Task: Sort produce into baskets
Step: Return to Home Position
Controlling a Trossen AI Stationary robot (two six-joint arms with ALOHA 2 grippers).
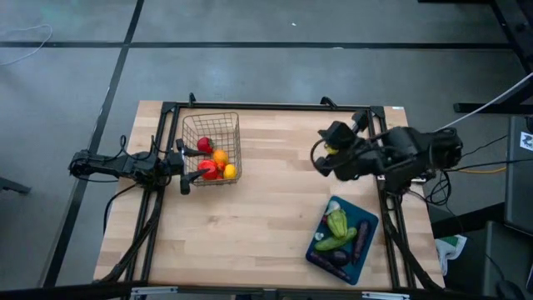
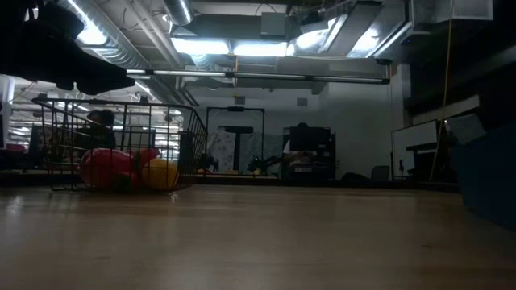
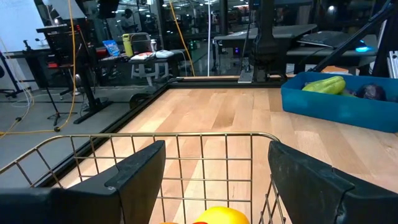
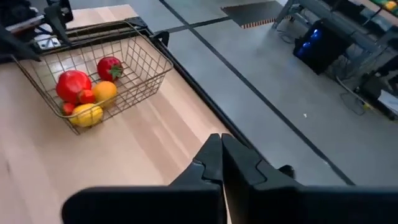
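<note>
Left fingers [image 3: 134, 177] gape wide beside wire basket [image 3: 186, 135]; right fingers [image 4: 210, 163] seemingly pressed together.

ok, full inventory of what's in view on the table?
table: one, light wood, under everything
basket: one, brass-coloured wire, table's left half
red fruits: at least two, red, in basket
orange: one, orange, in basket
lemon: one, yellow, in basket
tray: one, blue, table's right half
green veg: at least two, green, in tray
eggplants: about two, dark purple, in tray
left gripper: one, dark, open, at basket's left rim
right gripper: one, dark, shut, above table's right side
</note>
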